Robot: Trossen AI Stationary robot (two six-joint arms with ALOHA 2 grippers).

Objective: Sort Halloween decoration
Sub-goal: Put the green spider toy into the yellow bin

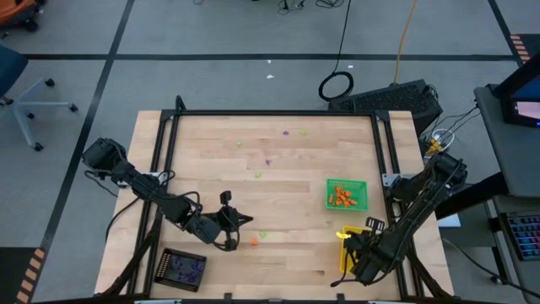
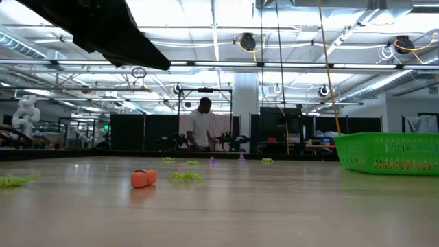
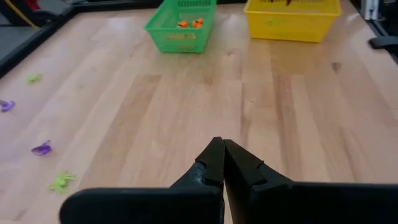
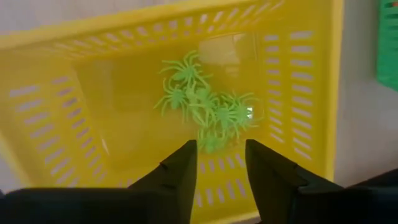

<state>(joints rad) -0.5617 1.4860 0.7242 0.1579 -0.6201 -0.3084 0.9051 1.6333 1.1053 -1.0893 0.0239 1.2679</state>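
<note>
The right gripper (image 4: 217, 163), fingers parted and empty, hung directly above the yellow tray (image 4: 56, 130) and its green spiders (image 4: 205, 102); the left gripper (image 3: 222, 163), fingers closed, was nearer the orange trinket (image 1: 254, 241) on the desk (image 1: 287, 219).

The middle of the surface (image 1: 278, 203) lies bare and can be crossed freely. The right side is blocked by the green tray (image 1: 347, 194) and, nearer, the yellow tray (image 3: 292, 22), over which the right hand (image 4: 216, 158) hangs with fingers apart. The near left is taken by the black tray (image 1: 183, 268) and the closed left hand (image 3: 222, 163).
</note>
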